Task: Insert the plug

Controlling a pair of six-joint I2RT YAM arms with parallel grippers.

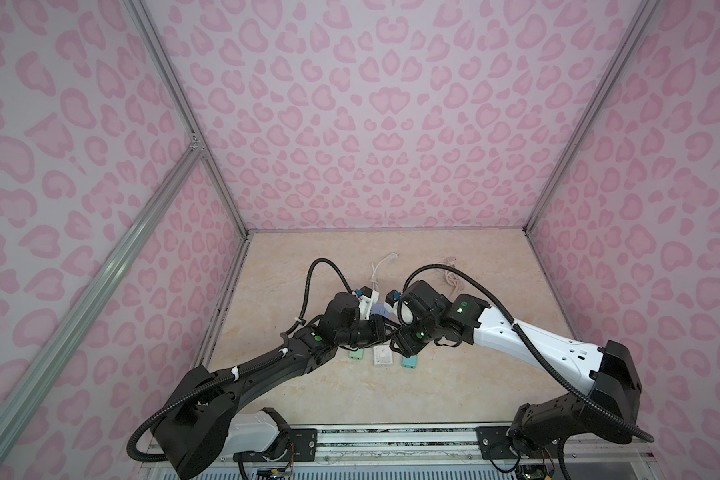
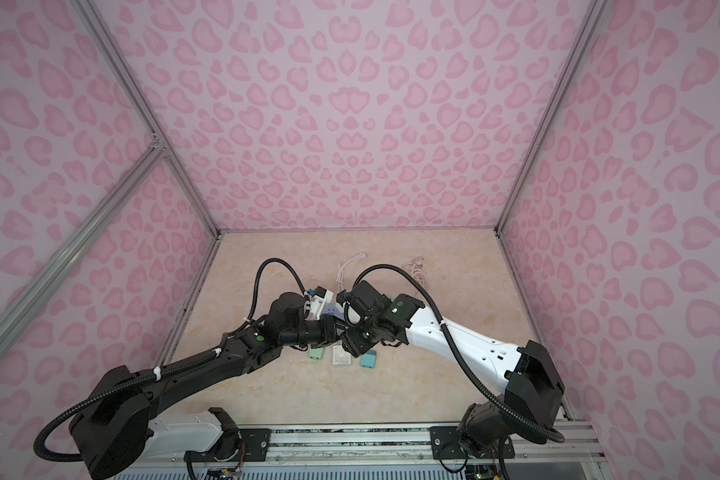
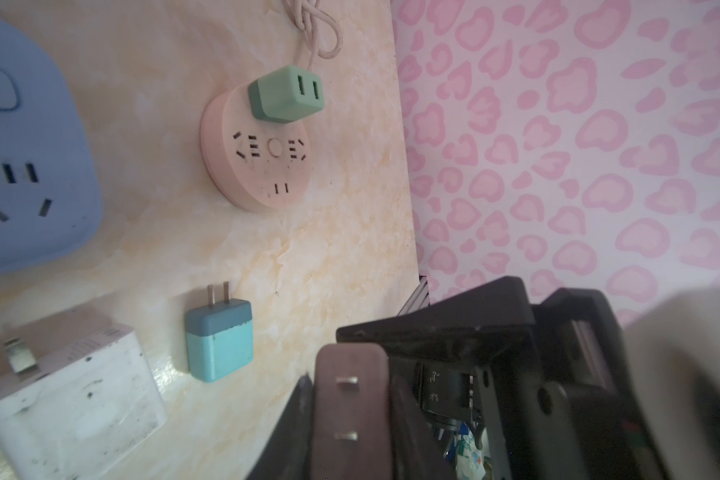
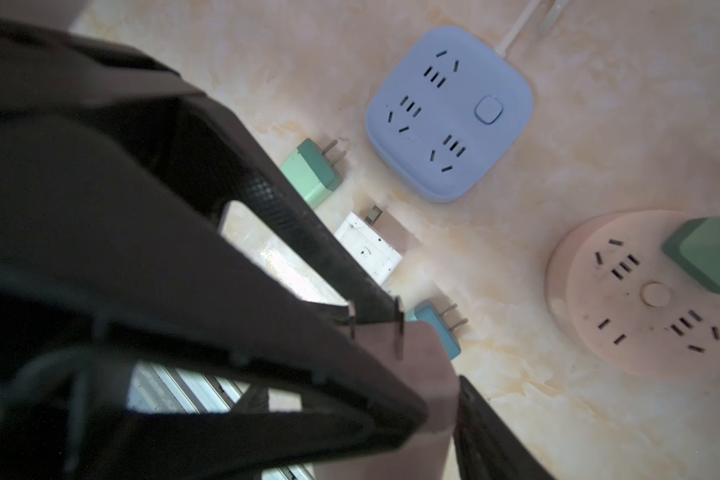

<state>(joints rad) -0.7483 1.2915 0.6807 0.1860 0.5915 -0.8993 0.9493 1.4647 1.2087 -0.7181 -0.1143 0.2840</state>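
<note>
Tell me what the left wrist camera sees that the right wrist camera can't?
Only the left wrist view shows the knotted pink cord. Only the right wrist view shows a loose green charger and the whole blue power strip, cut off in the left wrist view. Both show the pink round socket with its plugged-in green charger, the white charger, the teal charger and the brownish plug.

Plug [image 3: 350,415] between the left gripper's [image 3: 348,368] jaws runs off the edge; blue strip [image 3: 26,166] at the left edge sharp, cropped.
</note>
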